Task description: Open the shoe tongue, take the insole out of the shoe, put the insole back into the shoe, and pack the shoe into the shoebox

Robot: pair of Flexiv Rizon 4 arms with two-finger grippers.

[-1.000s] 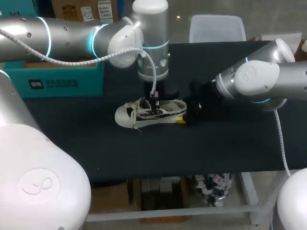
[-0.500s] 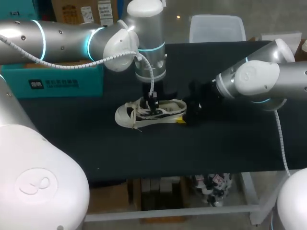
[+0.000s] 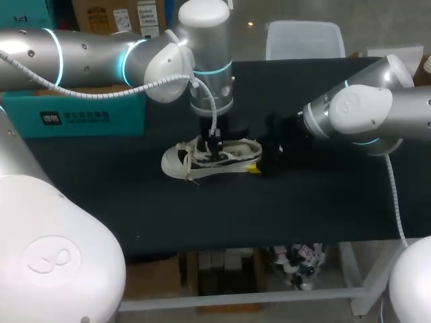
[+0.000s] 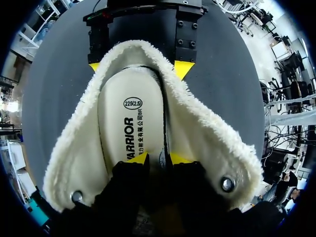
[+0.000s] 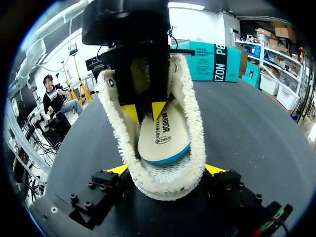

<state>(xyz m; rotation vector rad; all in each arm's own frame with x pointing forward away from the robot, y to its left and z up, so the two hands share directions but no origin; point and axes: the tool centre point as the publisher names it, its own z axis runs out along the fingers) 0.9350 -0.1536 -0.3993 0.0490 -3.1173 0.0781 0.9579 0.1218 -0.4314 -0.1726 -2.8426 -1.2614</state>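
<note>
Now that the left gripper [image 4: 159,159] has drifted a touch toward the toe of the shoe [image 3: 182,163] and opened partway, I judge the grab is not yet set and closing the jaws comes next. Its jaws sit inside the shoe, part open, at the insole's edge; the insole lies in the shoe with its heel end raised. The right gripper [image 5: 166,170] stands wide, clamping the shoe's heel from both sides.

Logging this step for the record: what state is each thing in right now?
shoe: standing on its sole, mouth spread open.
insole: inside the shoe, heel end seems raised.
left pincer: part open at the insole's edge.
right pincer: shut on the shoe's heel.
shoebox: lid state unclear.
</note>
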